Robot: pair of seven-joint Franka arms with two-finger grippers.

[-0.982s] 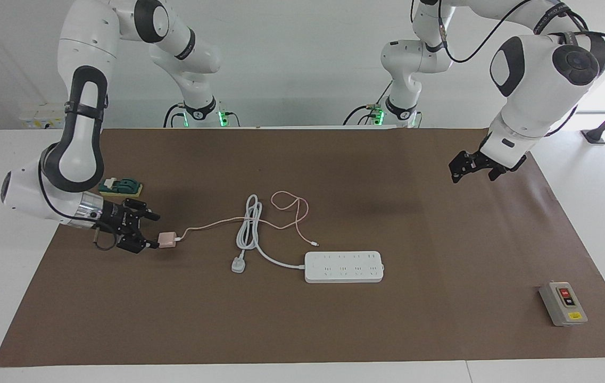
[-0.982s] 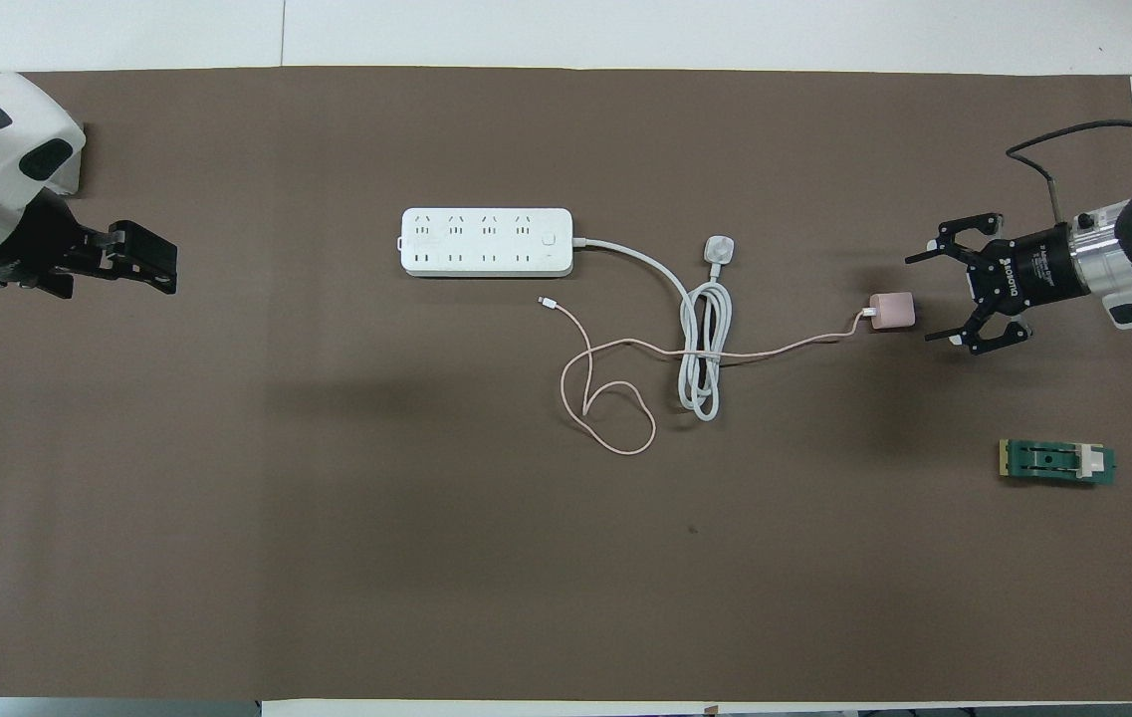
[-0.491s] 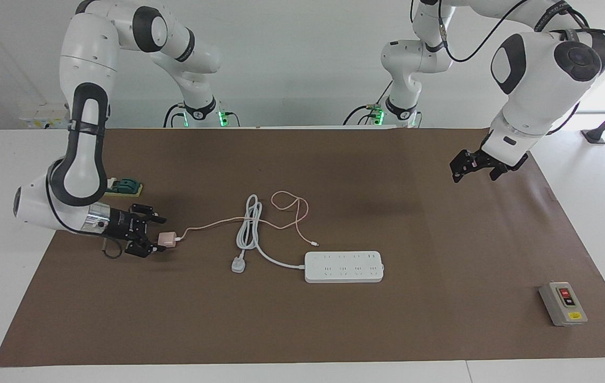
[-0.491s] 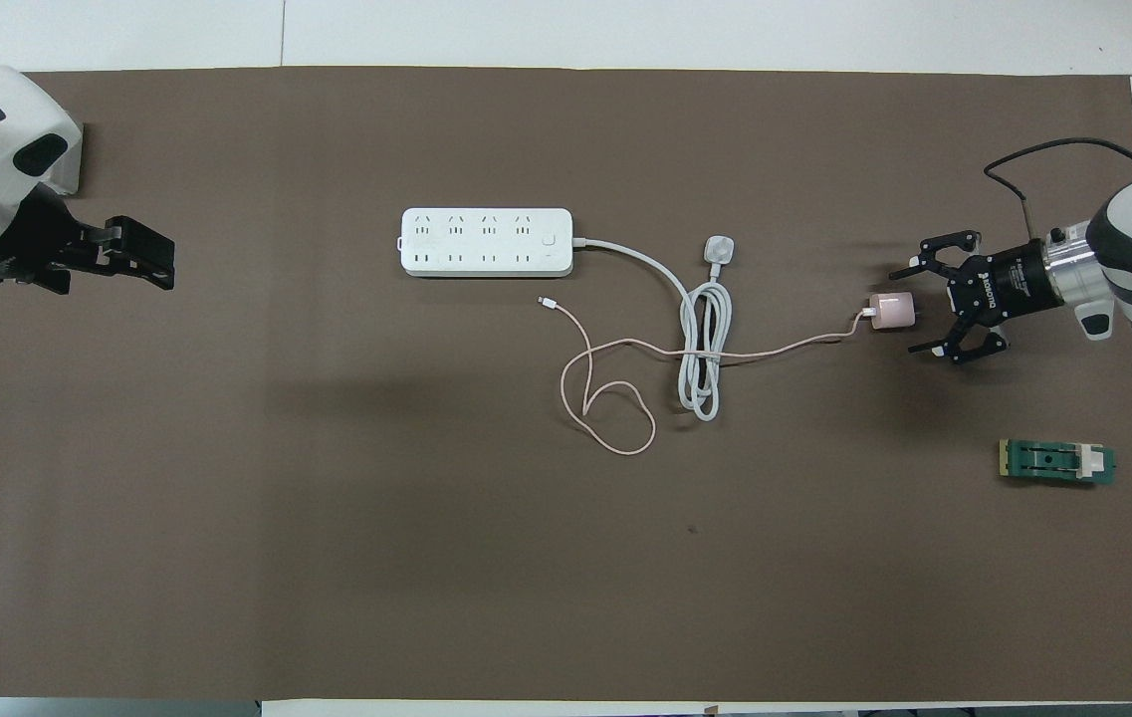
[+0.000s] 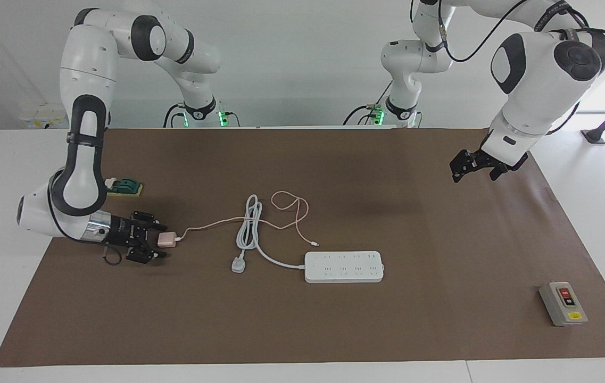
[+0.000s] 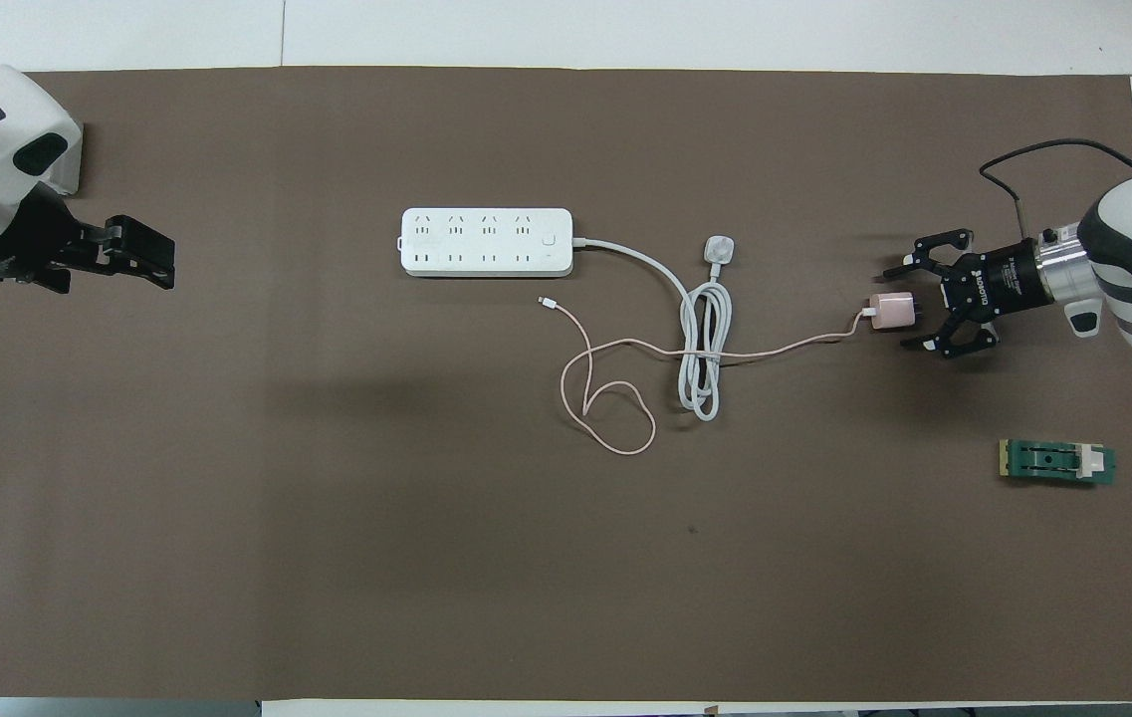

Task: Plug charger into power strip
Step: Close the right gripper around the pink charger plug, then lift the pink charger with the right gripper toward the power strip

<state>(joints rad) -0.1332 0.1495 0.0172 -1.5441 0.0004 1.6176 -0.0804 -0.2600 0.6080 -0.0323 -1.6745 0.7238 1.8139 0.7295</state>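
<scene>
A: Two grippers in frame. Right gripper [image 5: 159, 242] sits low at the left of the facing view, fingers spread wide, one on each side of the charger [image 5: 167, 240]. No closure on it.

B: Charger position?

A: Lying on the table [image 5: 440, 239], toward the right arm's end; mid-right in the overhead view [image 6: 890, 312]. Its pink cable [image 5: 289, 210] runs toward the frame centre, crosses the coiled white cord [image 5: 249, 226] and loops there.

B: Power strip?

A: Power strip [image 5: 344, 266] lies flat just below centre in the facing view, well apart from the charger. White three-pin plug [image 5: 238, 264] rests beside it.

B: Left gripper?

A: Left gripper [image 5: 472, 169] hangs in the air at upper right of the facing view, waiting. Its fingers are open.

B: Other items?

A: Grey switch box [image 5: 563, 304] at lower right; green part [image 5: 125, 186] at left, nearer the robots than the charger.
</scene>
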